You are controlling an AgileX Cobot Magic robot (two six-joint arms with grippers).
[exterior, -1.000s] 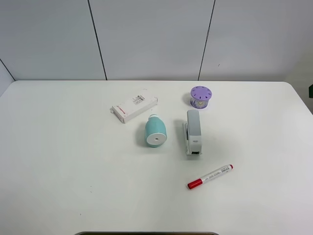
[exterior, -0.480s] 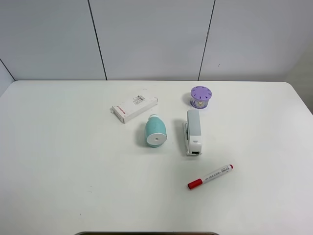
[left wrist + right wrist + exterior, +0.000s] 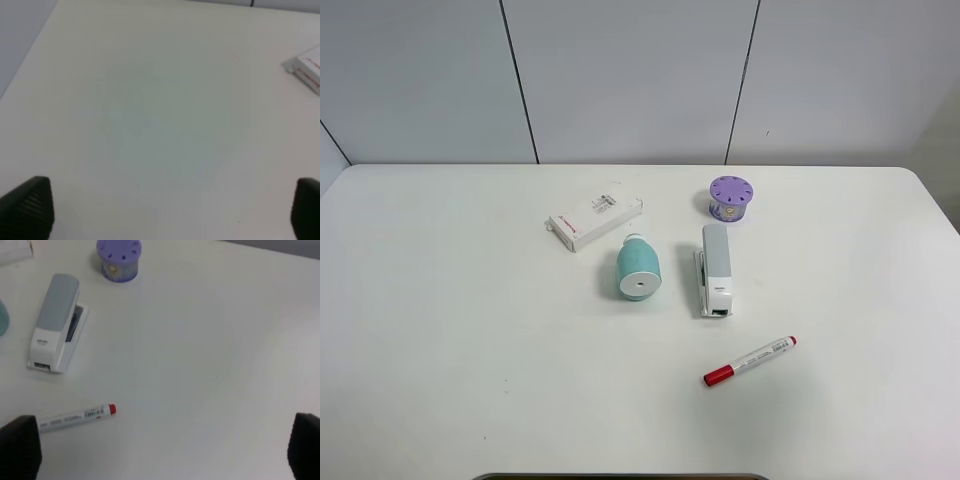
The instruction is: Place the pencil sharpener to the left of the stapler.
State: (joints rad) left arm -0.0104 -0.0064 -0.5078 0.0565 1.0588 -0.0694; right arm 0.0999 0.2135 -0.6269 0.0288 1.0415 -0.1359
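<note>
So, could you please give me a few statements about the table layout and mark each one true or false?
1. The pencil sharpener lies on its side, left of the stapler. True.
2. The sharpener touches the stapler. False: bare table separates them.
3. The purple container stands beyond the stapler's far end. True.
4. The red-capped marker rests on the white box. False: it lies on the table, nearer the camera than the stapler.
5. The right gripper holds the marker. False: it is open and empty.
</note>
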